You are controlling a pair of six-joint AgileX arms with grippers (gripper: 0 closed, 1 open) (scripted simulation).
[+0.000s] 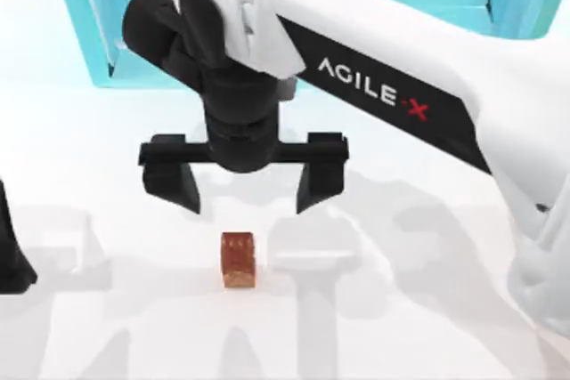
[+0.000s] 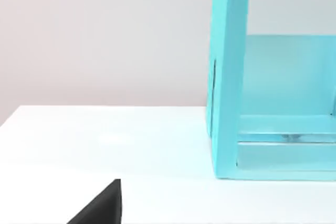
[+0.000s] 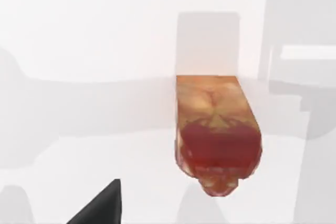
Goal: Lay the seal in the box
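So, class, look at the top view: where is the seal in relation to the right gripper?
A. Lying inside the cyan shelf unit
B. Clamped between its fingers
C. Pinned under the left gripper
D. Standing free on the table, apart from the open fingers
D: the seal stands alone on the table, while the right gripper hangs open, not touching it.
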